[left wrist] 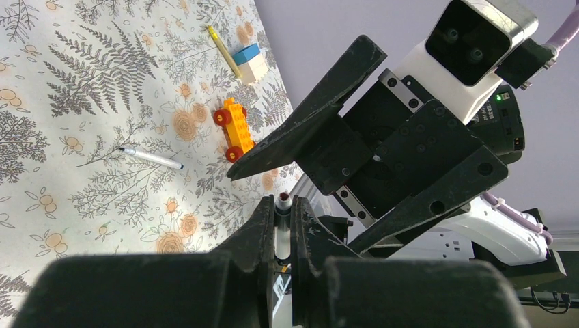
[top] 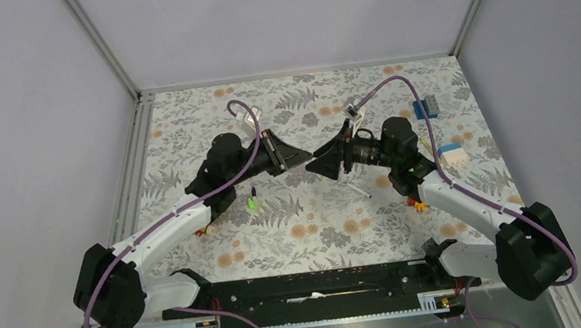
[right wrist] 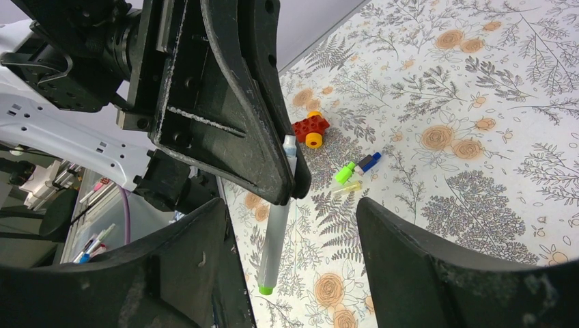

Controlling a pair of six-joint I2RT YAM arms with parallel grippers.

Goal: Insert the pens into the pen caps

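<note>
My left gripper (top: 301, 159) (left wrist: 280, 206) is shut on a white pen (left wrist: 283, 229) (right wrist: 276, 239), held above the table. The pen's dark red tip pokes out past the fingertips, and its other end is green. My right gripper (top: 322, 164) (right wrist: 290, 219) faces the left one with its jaws open on either side of that pen, not touching it. A second white pen (left wrist: 150, 157) (top: 356, 187) lies on the table, and a yellow pen (left wrist: 224, 48) lies farther off. A green pen cap (right wrist: 345, 172) (top: 251, 205), a dark blue cap (right wrist: 369, 162) and a yellowish clear cap (right wrist: 348, 186) lie together.
An orange toy brick car (left wrist: 234, 128) and a blue and white brick (left wrist: 250, 61) lie near the yellow pen. A red brick (right wrist: 311, 126) sits beyond the caps. A blue brick (top: 427, 107) rests at the back right. Walls enclose the patterned table (top: 296, 238).
</note>
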